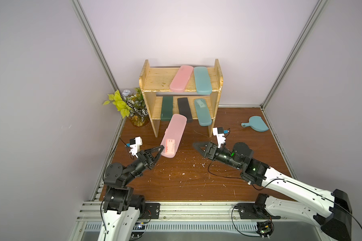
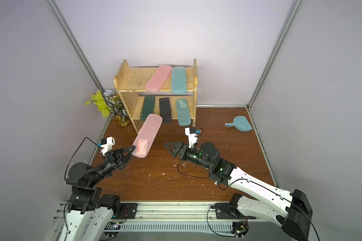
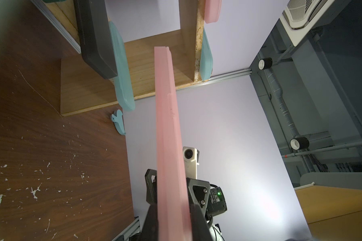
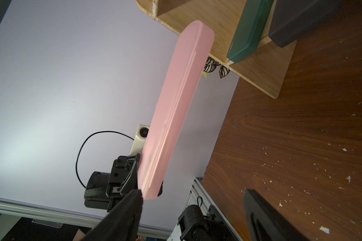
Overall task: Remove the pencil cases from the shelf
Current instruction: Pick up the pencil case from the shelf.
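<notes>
A: Left wrist view: what does the left hand point(image 3: 174, 221) hold?
B: It is clamped on one end of a pink case point(image 3: 167, 125).
A: Where is this case in a top view?
B: Left of centre, lifted over the table point(image 1: 176, 177), in front of the shelf point(image 1: 155, 80). Five other cases point(image 1: 202, 80) lie on the shelf.
A: And the right hand point(image 1: 196, 145)?
B: Its fingers are apart and it is empty.

Held pink case point(image 1: 174, 135) crosses the shelf's point(image 1: 153, 81) lower-left front.

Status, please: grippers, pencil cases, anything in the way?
Left gripper shut on pink case, in front of shelf. Right gripper open, empty. Five cases on shelf. Path looks clear.
</notes>
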